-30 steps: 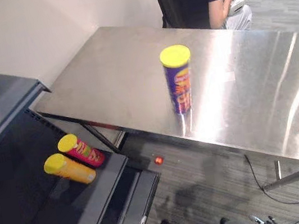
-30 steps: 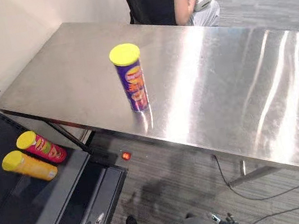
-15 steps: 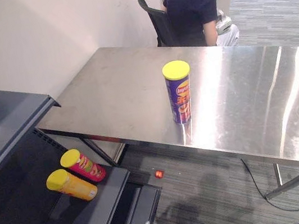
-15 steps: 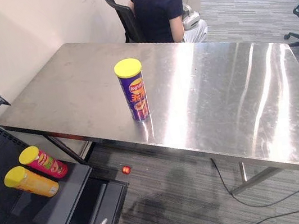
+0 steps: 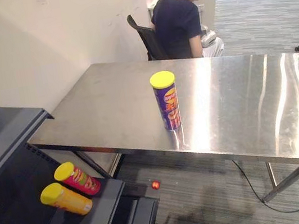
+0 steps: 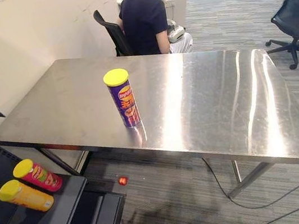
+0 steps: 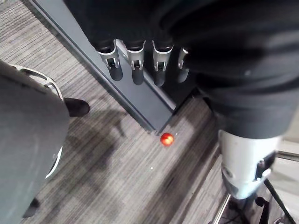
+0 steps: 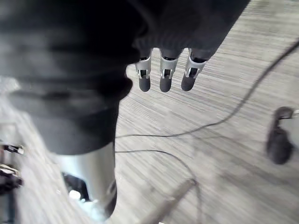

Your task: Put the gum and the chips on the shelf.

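Purple yellow-lidded chips tube [image 5: 166, 100] stands upright near the front edge of the steel counter [image 5: 250, 101]; your left hand [image 7: 138, 70] and right hand [image 8: 167, 77] hang relaxed, empty.

Left hand [image 7: 135, 65]: silver fingers [image 7: 160, 65] are set in a row, each ending in a rounded dark tip, with a small recessed metal fitting visible in the silver section. A dark ribbed cover [image 7: 243, 56] wraps the back of the hand and the wrist. Beyond the cover is a smooth, rounded silver-grey casing [image 7: 245, 163] with a small bracket fixed to its side.

Right hand [image 8: 166, 72]: same build. It has silver fingers with dark tips, a dark ribbed cover and a rounded silver-grey casing beside the cover.
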